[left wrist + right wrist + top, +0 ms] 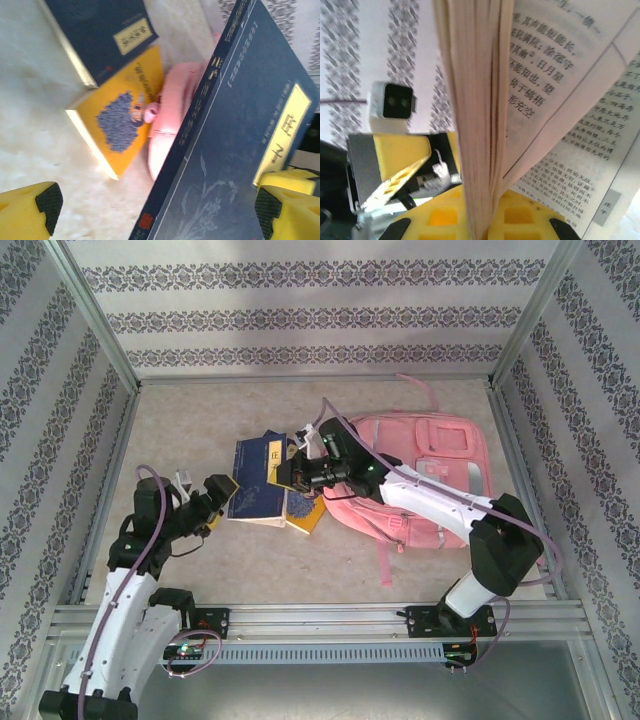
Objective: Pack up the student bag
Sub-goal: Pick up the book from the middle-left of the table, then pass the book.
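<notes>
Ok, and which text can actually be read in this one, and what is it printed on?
"庄子": yellow label on the cover of the dark blue book, left wrist view.
"日月星" and "形充空": its open pages, right wrist view; most other lines are cut off or blurred.
"庄子": grey margin tab on the same page.
The label of the second dark blue book and the cover of the yellow book carry print, too blurred to read.

You have bright, even light from above, with soft shadows on the desk [220, 570]. Your left wrist view is blurred, the desk top glaring pale; the book [475, 100] close to the right wrist is soft.
</notes>
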